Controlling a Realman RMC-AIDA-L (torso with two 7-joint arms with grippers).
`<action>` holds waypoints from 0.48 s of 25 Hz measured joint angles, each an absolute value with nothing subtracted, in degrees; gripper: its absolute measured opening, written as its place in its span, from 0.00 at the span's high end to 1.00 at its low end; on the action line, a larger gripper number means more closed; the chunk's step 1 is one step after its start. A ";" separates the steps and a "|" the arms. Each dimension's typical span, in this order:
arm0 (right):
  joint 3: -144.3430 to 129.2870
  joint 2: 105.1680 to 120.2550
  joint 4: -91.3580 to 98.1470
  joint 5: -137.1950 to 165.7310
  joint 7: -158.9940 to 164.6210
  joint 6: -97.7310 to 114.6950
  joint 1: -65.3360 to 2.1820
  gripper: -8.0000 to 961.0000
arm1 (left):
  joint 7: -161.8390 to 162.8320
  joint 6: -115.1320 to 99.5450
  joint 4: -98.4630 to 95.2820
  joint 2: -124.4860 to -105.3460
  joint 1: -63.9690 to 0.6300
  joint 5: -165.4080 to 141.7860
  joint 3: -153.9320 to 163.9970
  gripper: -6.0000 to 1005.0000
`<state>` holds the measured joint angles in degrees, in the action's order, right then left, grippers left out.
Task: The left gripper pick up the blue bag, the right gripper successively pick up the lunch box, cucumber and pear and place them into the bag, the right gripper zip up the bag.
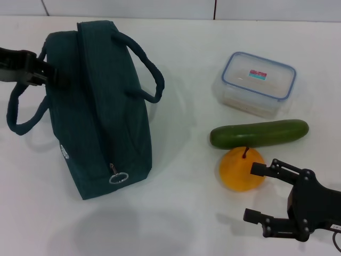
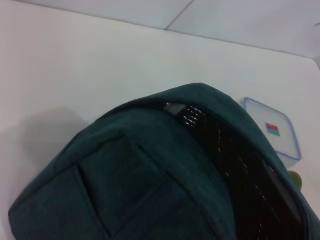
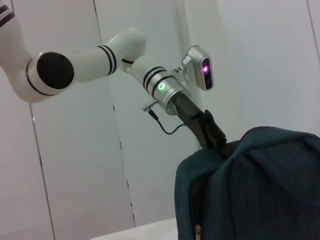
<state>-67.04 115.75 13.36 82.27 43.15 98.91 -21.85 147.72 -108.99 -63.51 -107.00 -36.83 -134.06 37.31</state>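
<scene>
i see my left gripper (image 1: 45, 74) at the far left of the head frame, pressed against the upper end of the blue bag (image 1: 101, 112); i cannot tell how its fingers stand. my right gripper (image 1: 257, 192) sits at lower right, spread wide and holding nothing, one fingertip just beside the pear (image 1: 241, 169). the cucumber (image 1: 259, 133) lies just above the pear, touching it. the lunch box (image 1: 257, 82) rests at upper right on the white table (image 1: 181, 202), lid on.

Blue bag (image 2: 150, 190) close up, dark mesh panel, lunch box (image 2: 275, 131) beyond, on white table (image 2: 75, 65)
</scene>
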 joint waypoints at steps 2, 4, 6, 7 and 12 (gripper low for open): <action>-67.07 115.75 13.36 82.26 43.15 98.94 -21.84 0.09 | 147.72 -109.04 -63.39 -106.99 -36.82 -134.14 37.53 0.68; -67.07 115.75 13.36 82.25 43.15 99.01 -21.83 0.09 | 147.93 -109.14 -63.40 -106.97 -36.82 -134.18 37.58 0.78; -67.05 115.75 13.36 82.19 43.15 99.11 -21.80 0.09 | 148.07 -109.29 -63.54 -106.92 -36.82 -134.07 37.58 0.84; -67.05 115.74 13.36 82.07 43.15 99.13 -21.78 0.09 | 148.10 -109.33 -63.56 -106.90 -36.82 -133.98 37.56 0.85; -67.05 115.69 11.34 78.37 43.15 100.14 -21.63 0.09 | 148.18 -109.52 -63.27 -106.70 -36.82 -133.63 37.31 0.91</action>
